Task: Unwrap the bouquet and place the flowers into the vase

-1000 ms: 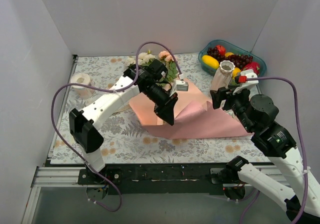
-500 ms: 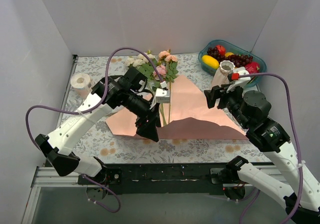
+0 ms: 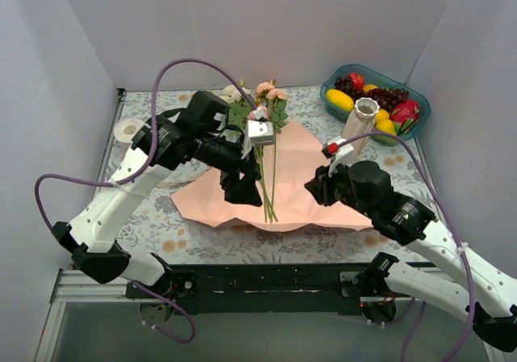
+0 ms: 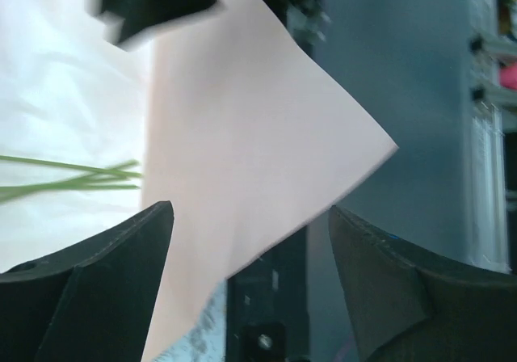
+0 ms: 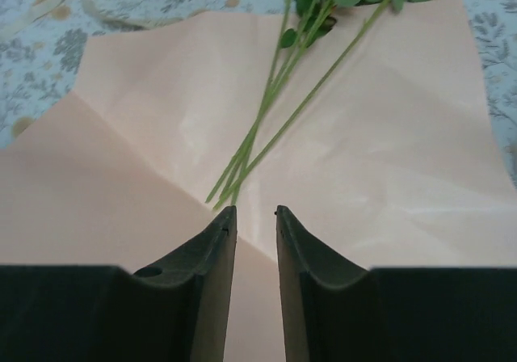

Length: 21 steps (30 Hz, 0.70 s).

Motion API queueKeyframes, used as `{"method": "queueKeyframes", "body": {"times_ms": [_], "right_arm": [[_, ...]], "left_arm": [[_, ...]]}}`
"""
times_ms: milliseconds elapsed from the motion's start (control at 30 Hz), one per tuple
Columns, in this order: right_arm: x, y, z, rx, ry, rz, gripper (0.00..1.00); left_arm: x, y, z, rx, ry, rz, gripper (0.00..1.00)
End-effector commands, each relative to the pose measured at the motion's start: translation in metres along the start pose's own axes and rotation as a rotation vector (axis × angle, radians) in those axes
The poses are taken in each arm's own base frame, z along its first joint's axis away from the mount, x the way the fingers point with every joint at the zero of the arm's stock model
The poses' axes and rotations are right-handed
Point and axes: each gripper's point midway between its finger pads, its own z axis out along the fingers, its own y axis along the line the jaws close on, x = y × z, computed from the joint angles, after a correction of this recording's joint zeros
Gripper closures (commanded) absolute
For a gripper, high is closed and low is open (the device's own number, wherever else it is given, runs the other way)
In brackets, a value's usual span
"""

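— Left jaws?
— Spread wide and empty, over the pink paper (image 3: 305, 158). Touching it or not: cannot tell.
— Right jaws?
— Narrow, only a slit between, nothing seen in it. Well above the same sheet, near its front edge.
— Flowers (image 3: 269, 94)?
— Lying loose on the opened sheet, between the two sets of jaws. Stem ends just ahead of the right jaws and a little to their left, just right of the left jaws. Blooms and leaves farther off, beyond the left jaws.
— Vase (image 3: 360, 119)?
— Upright on the worktop (image 3: 161, 216), well beyond the right jaws and slightly to their right. Well apart from the blooms.
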Motion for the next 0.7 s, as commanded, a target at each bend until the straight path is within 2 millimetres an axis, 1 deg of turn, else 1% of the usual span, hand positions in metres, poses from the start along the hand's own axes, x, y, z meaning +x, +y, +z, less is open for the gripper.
{"method": "queueKeyframes", "body": {"times_ms": [0,33,67,100,133,167,200,267,300,333,367,400,433,467,500,533,567,600,633,667], "right_arm": [[0.021,0.043,-0.035,-0.164,0.044,0.045,0.67],[0.027,0.048,-0.039,-0.185,0.061,0.062,0.67],[0.036,0.054,-0.043,-0.213,0.083,0.062,0.67],[0.044,0.064,-0.051,-0.27,0.114,0.055,0.67],[0.05,0.068,-0.055,-0.291,0.141,0.058,0.67],[0.055,0.072,-0.058,-0.316,0.165,0.053,0.67],[0.064,0.079,-0.066,-0.367,0.212,0.047,0.65],[0.075,0.082,-0.069,-0.393,0.264,0.028,0.61],[0.077,0.08,-0.072,-0.388,0.287,0.016,0.54],[0.075,0.075,-0.071,-0.356,0.29,-0.002,0.52],[0.078,0.067,-0.067,-0.305,0.329,-0.036,0.5],[0.056,0.044,-0.059,-0.154,0.263,-0.063,0.44],[0.043,0.03,-0.056,-0.064,0.24,-0.085,0.41],[0.04,0.014,-0.046,0.048,0.262,-0.122,0.36],[0.024,-0.009,-0.042,0.202,0.22,-0.154,0.29],[-0.006,-0.013,-0.044,0.248,0.157,-0.154,0.25],[-0.017,-0.014,-0.034,0.288,0.144,-0.167,0.22],[-0.034,-0.018,-0.032,0.333,0.102,-0.188,0.16],[-0.055,-0.014,-0.03,0.329,0.054,-0.183,0.14],[-0.067,-0.009,-0.019,0.332,0.024,-0.187,0.1]], "left_arm": [[-0.05,0.043,-0.047,-0.362,-0.214,0.028,0.17],[-0.07,0.053,-0.06,-0.452,-0.306,0.066,0.05],[-0.074,0.065,-0.066,-0.523,-0.332,0.049,0.02],[-0.071,0.082,-0.07,-0.605,-0.335,0.011,0.02],[-0.074,0.09,-0.073,-0.644,-0.347,-0.002,0.02],[-0.071,0.102,-0.069,-0.664,-0.332,-0.033,0.02],[-0.067,0.107,-0.068,-0.68,-0.319,-0.047,0.02],[-0.058,0.122,-0.06,-0.702,-0.292,-0.085,0.02],[-0.054,0.126,-0.057,-0.709,-0.28,-0.094,0.02],[-0.045,0.134,-0.054,-0.73,-0.254,-0.114,0.02],[-0.041,0.14,-0.052,-0.743,-0.238,-0.132,0.02],[-0.034,0.149,-0.046,-0.748,-0.209,-0.155,0.02],[-0.029,0.156,-0.047,-0.764,-0.198,-0.176,0.02],[-0.025,0.163,-0.045,-0.772,-0.188,-0.204,0.02],[-0.021,0.17,-0.045,-0.779,-0.182,-0.226,0.02],[-0.019,0.181,-0.052,-0.804,-0.195,-0.247,0.02],[-0.01,0.188,-0.052,-0.818,-0.185,-0.27,0.02],[-0.005,0.195,-0.056,-0.834,-0.183,-0.28,0.02],[0.003,0.207,-0.067,-0.871,-0.189,-0.3,0.02],[0.009,0.213,-0.071,-0.876,-0.191,-0.318,0.02]]}}
